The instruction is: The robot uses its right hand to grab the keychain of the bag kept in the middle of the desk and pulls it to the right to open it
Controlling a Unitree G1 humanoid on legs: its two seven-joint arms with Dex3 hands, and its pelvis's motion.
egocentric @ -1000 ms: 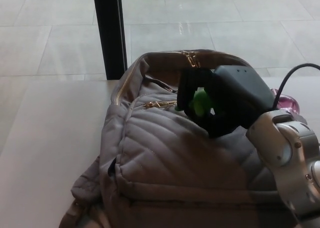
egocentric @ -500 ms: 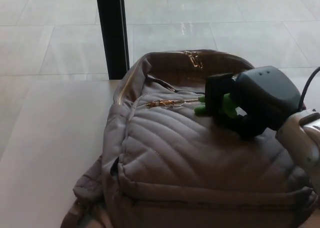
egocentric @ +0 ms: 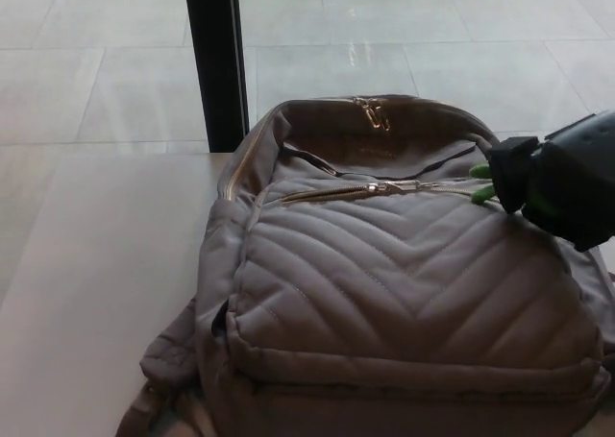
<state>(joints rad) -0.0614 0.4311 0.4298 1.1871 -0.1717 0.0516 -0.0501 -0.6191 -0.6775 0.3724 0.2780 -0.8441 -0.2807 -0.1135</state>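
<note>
While my right hand (egocentric: pixel 557 189) stays clamped on the keychain (egocentric: pixel 480 182), the bag (egocentric: pixel 394 293) lies on the surface (egocentric: pixel 96 264) to its left, pocket zip (egocentric: pixel 375 189) dragged most of the way across. Next, I judge, a short pull further right finishes opening.

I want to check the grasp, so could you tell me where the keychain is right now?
In the head view the keychain sits at the backpack's upper right, held in the right hand at the zipper's right end.
</note>
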